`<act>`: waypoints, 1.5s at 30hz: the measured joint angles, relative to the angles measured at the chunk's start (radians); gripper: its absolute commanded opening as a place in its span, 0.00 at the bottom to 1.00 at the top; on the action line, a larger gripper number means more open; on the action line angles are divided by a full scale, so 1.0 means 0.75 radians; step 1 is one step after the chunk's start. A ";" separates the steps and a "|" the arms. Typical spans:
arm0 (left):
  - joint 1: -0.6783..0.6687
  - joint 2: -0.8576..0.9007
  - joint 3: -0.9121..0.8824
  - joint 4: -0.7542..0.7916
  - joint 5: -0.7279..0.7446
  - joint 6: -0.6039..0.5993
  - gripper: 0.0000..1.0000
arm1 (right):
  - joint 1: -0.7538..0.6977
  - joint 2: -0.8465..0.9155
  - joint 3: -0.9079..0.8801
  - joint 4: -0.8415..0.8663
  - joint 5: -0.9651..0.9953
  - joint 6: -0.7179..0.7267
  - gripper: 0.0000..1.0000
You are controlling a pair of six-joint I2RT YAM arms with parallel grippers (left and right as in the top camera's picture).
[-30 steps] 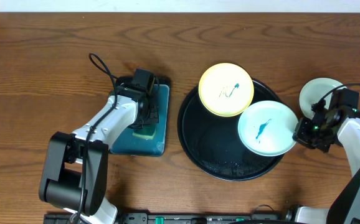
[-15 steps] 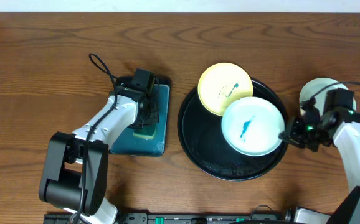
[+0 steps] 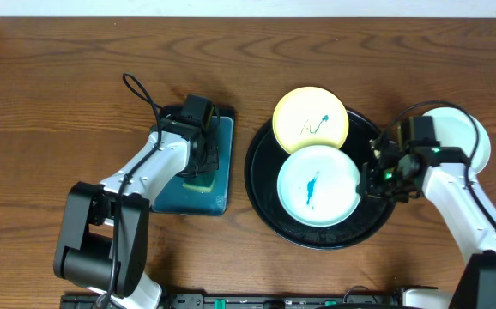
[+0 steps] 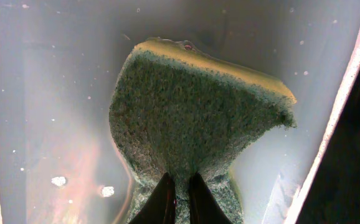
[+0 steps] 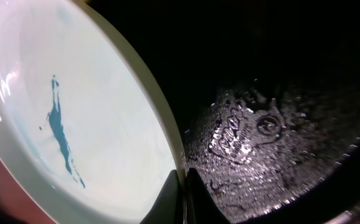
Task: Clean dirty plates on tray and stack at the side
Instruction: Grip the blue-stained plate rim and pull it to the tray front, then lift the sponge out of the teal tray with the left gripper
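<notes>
The right gripper (image 3: 366, 184), clamped on the right rim of a teal-smeared mint-white plate (image 3: 317, 184), holds it to its left over the middle of the black tray (image 3: 263, 204). Further left, the left gripper (image 4: 179, 200) is clamped on the sponge (image 4: 192, 112) in the teal tray (image 3: 220, 196), and is probably the arm to do the wiping.

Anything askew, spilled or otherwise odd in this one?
The yellow plate sits askew, overhanging the black tray's far rim. Droplets wet the tray floor beside the mint plate, which the right claw pinches by its edge. Nothing looks damaged.
</notes>
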 measured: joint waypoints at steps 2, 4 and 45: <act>0.000 0.000 0.000 0.000 0.000 0.000 0.08 | 0.026 0.020 -0.033 0.044 0.013 0.021 0.01; 0.000 0.000 0.000 0.000 0.000 0.000 0.08 | 0.048 0.041 -0.065 0.096 0.020 0.043 0.01; 0.010 -0.012 0.006 -0.022 0.004 0.002 0.07 | 0.103 0.065 -0.207 0.224 -0.084 0.165 0.01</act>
